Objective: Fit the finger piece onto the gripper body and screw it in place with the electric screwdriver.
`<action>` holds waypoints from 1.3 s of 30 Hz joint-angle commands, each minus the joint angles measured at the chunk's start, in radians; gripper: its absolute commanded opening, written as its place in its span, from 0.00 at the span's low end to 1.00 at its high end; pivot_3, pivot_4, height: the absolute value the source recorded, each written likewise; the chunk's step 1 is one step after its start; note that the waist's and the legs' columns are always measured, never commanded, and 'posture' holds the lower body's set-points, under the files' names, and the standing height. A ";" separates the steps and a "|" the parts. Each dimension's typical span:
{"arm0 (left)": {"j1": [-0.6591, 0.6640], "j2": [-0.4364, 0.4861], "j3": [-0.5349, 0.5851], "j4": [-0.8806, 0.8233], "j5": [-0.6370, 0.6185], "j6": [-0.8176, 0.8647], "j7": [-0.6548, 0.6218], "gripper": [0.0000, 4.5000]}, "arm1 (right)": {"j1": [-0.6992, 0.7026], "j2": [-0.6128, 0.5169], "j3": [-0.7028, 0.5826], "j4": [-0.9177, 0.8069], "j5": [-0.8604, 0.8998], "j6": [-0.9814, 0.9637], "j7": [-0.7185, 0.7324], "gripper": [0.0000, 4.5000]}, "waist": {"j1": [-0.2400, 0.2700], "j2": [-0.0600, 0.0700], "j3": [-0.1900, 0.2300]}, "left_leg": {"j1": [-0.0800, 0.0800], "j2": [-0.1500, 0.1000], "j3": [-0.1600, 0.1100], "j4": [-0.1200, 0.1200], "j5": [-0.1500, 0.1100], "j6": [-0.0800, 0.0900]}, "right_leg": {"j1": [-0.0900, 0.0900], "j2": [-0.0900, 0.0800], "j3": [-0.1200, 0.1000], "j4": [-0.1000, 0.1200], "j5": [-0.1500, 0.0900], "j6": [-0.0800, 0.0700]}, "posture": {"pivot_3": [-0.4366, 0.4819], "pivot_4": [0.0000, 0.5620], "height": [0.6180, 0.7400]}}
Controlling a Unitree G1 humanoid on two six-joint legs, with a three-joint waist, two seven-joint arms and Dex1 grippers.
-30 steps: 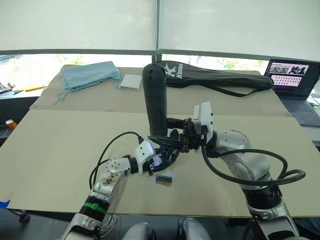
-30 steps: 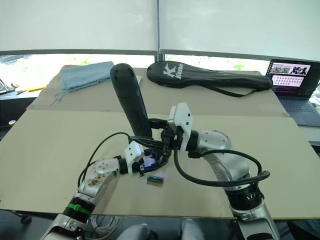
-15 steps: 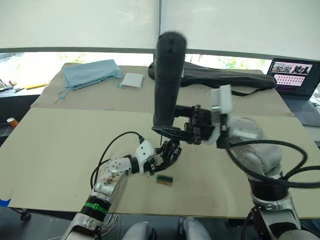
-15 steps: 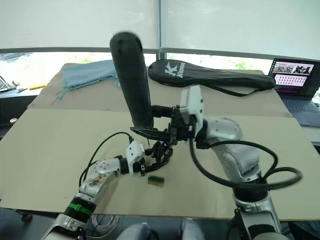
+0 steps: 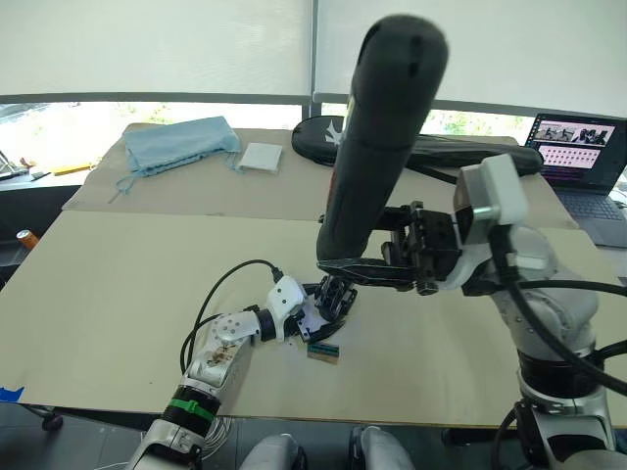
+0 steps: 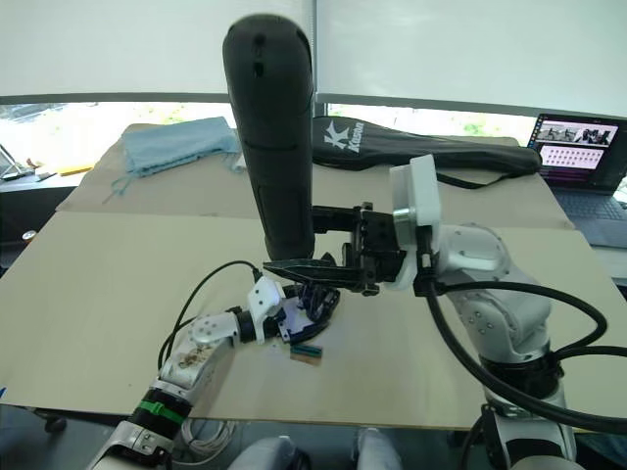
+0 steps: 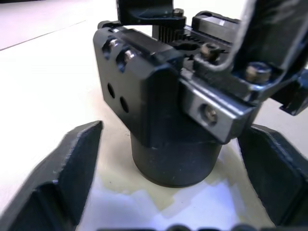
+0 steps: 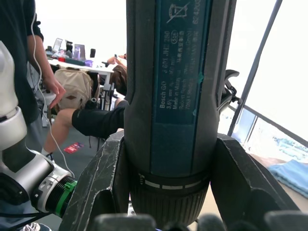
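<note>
jaws of left gripper flank gripper body, not touching

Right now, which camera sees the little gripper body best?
The left wrist view: the gripper body stands between the left gripper's open fingers, screws and gear visible. In both eye views it is a small dark shape, partly hidden under the electric screwdriver.

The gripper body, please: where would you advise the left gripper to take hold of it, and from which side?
Grip the gripper body low, on its round base, coming in level with the table: the left gripper's fingers already flank it there, below the blocky, geared top.
</note>
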 commanded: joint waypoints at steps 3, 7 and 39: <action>0.085 0.100 0.086 0.014 -0.044 0.039 -0.028 0.99 | -0.017 -0.180 -0.215 -0.033 0.206 0.120 -0.044 0.43 | -0.014 0.000 0.001 | -0.002 0.001 0.000 -0.001 0.000 0.001 | -0.002 0.000 0.000 0.000 -0.001 -0.001 | 0.48 0.27 1.00; 0.148 0.198 0.195 -0.066 -0.212 0.062 -0.173 0.99 | 0.037 -0.454 -0.360 0.078 0.297 0.325 -0.003 0.43 | -0.028 -0.001 0.003 | -0.003 0.001 0.002 -0.008 0.003 0.005 | -0.009 0.000 0.002 0.000 -0.002 -0.004 | 0.48 0.27 1.00; 0.282 0.359 0.389 -0.288 -0.443 0.028 -0.498 0.99 | -0.033 -0.674 0.347 0.921 -0.696 0.363 0.234 0.43 | -0.024 0.022 0.026 | -0.018 0.001 0.004 0.001 0.009 -0.004 | -0.020 0.000 -0.003 0.003 0.000 -0.004 | 0.48 0.27 1.00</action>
